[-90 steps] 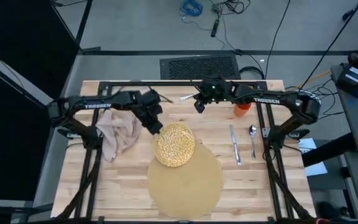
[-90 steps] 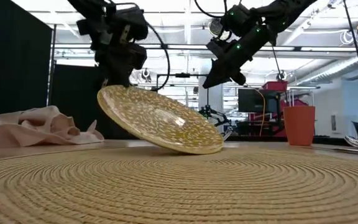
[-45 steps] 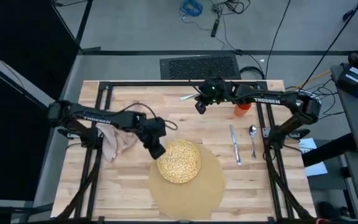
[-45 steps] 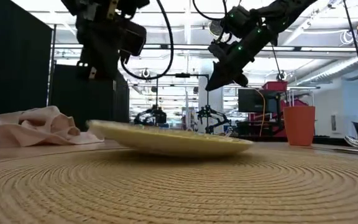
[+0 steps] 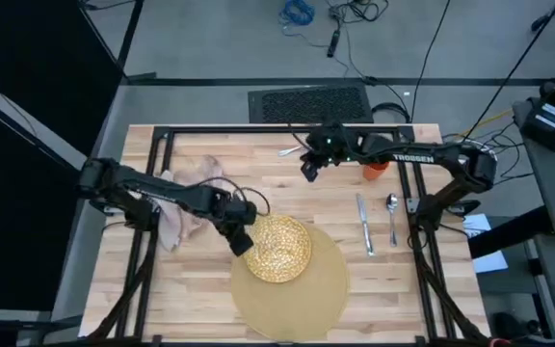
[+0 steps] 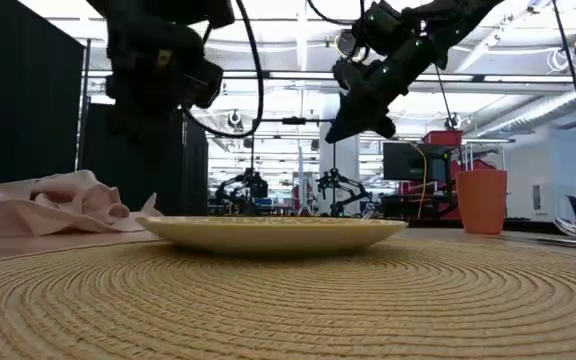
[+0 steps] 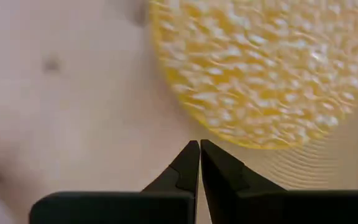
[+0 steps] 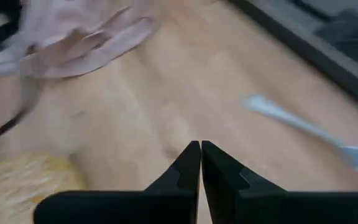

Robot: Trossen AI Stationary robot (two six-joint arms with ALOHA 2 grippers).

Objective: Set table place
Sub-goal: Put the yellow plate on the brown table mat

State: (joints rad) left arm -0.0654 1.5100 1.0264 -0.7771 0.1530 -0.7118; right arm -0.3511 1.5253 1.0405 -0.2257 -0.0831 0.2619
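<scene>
The yellow speckled plate point(image 5: 282, 249) lies flat on the far part of the round tan placemat point(image 5: 292, 294), which is on the wooden table point(image 5: 186, 284). My left gripper point(image 5: 243, 243) is shut, its tips just off the plate's left rim point(image 7: 194, 121). The beige napkin point(image 5: 176, 214) lies crumpled at the left. My right gripper point(image 5: 308, 171) hangs shut above the table's far middle, near the fork point(image 5: 292, 150). The knife point(image 5: 363, 224) and the spoon point(image 5: 391, 214) lie side by side at the right. The orange cup point(image 5: 378, 170) stands beyond them. My left gripper stands with its shut fingertips point(image 7: 191, 155) right beside the plate's rim, coming down at a slant from the table's left. I cannot tell whether they touch the rim. The plate point(image 6: 273, 232) rests level on the placemat point(image 6: 288, 300).
The black metal frame point(image 5: 152, 241) runs along the table's sides. Bare wood lies near left of the placemat and between plate and knife. In the low view the cup point(image 6: 481, 200) stands behind the placemat's right side and the napkin point(image 6: 48, 200) lies at the left.
My left gripper has gone down and toward the table's near edge with the plate. The plate was tilted, its right rim on the placemat and its left rim raised. It now lies flat, farther onto the placemat.
</scene>
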